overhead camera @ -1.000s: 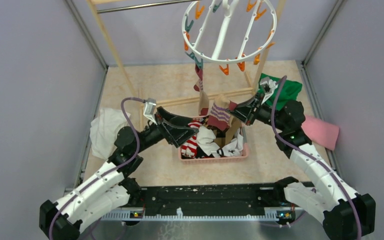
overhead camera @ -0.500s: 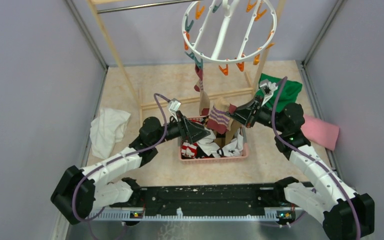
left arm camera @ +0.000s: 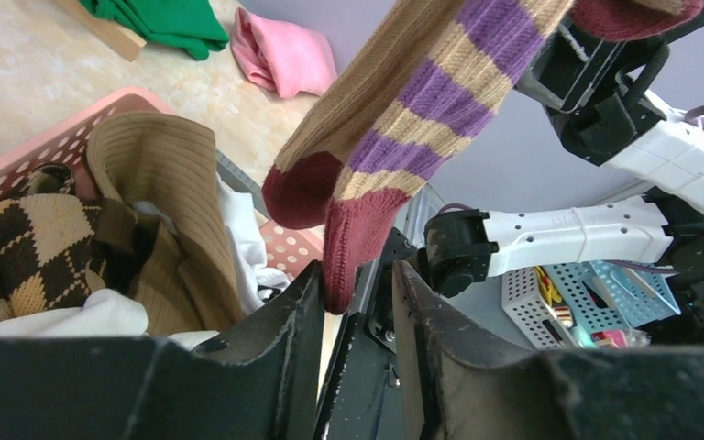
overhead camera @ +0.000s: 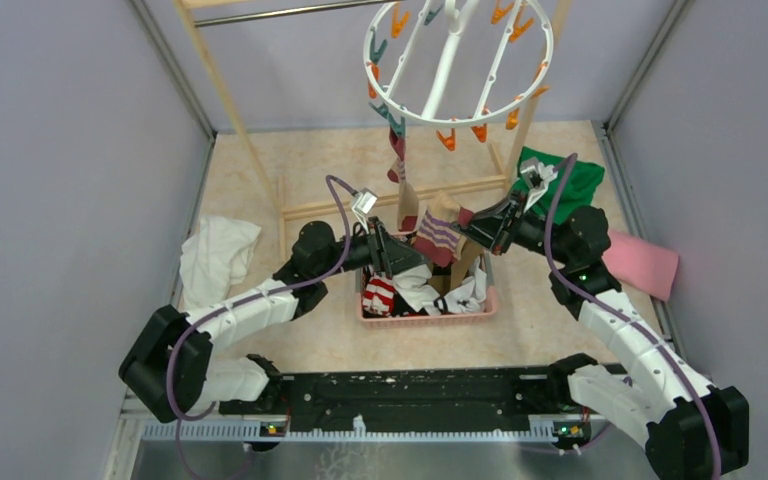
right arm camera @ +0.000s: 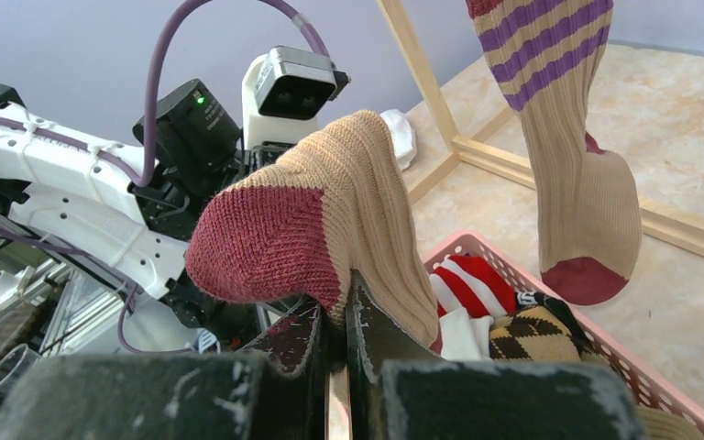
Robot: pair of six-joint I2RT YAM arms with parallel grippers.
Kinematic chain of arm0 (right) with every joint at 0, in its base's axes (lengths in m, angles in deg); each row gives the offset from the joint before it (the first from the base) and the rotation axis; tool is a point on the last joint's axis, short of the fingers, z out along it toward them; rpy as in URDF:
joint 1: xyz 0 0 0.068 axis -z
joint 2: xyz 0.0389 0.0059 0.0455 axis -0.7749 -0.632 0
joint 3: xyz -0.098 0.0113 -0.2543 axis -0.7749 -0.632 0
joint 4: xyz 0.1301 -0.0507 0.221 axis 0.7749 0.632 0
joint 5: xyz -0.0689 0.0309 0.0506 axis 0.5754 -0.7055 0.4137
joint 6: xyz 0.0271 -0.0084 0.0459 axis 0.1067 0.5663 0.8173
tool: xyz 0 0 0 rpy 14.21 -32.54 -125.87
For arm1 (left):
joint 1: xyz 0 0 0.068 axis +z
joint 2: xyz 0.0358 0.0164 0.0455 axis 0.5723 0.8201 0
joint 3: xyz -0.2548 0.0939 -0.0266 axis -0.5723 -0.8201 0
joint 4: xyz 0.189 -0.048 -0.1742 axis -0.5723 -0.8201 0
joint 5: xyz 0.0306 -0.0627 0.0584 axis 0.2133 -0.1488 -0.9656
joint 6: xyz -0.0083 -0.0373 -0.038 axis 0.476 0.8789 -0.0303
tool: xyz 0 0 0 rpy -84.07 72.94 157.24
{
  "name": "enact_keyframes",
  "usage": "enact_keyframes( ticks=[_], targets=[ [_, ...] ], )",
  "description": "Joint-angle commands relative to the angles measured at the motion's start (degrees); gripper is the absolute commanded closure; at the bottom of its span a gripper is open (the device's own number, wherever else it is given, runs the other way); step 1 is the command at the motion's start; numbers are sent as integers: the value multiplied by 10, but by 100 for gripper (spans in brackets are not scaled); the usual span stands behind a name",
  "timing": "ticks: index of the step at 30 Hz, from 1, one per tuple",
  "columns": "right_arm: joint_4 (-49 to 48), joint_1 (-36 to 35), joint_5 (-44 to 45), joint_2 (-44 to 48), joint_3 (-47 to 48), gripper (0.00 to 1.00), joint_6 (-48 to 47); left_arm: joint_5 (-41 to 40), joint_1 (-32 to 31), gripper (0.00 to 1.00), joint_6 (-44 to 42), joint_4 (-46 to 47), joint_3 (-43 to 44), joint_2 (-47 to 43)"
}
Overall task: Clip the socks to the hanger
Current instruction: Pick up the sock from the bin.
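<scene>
R grip (right arm camera: 341, 316) pinches tan striped sock (left arm camera: 394, 128) | I see its maroon cuff dangling betw L grip (left arm camera: 353, 298) fingers | L jaws apart

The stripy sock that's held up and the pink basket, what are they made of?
The striped sock looks like knitted yarn, soft and matte: you can see ribbed rows of stitches. Whether it is wool or cotton, I can't tell. The pink basket looks like moulded plastic, smooth and slightly shiny, with neat rows of round holes in its wall.
</scene>
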Motion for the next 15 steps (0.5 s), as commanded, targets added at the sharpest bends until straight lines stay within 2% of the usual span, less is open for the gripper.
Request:
enact_keyframes(
  ticks=[1, 5, 8, 12, 15],
  targets=[
    [-30, 3, -6, 0, 0, 100, 2, 11, -2, 66, 10, 54, 28, 0],
    [-29, 3, -6, 0, -2, 100, -4, 5, -2, 79, 19, 55, 31, -5],
    [-26, 3, -8, 0, -3, 100, -10, 7, -2, 100, 24, 62, 32, -9],
    [-17, 3, -11, -2, 3, 100, -34, 4, -2, 100, 37, 57, 33, -24],
    [12, 4, -12, -6, 19, 92, -78, -7, -2, 100, 54, 27, 41, -44]
  ],
)
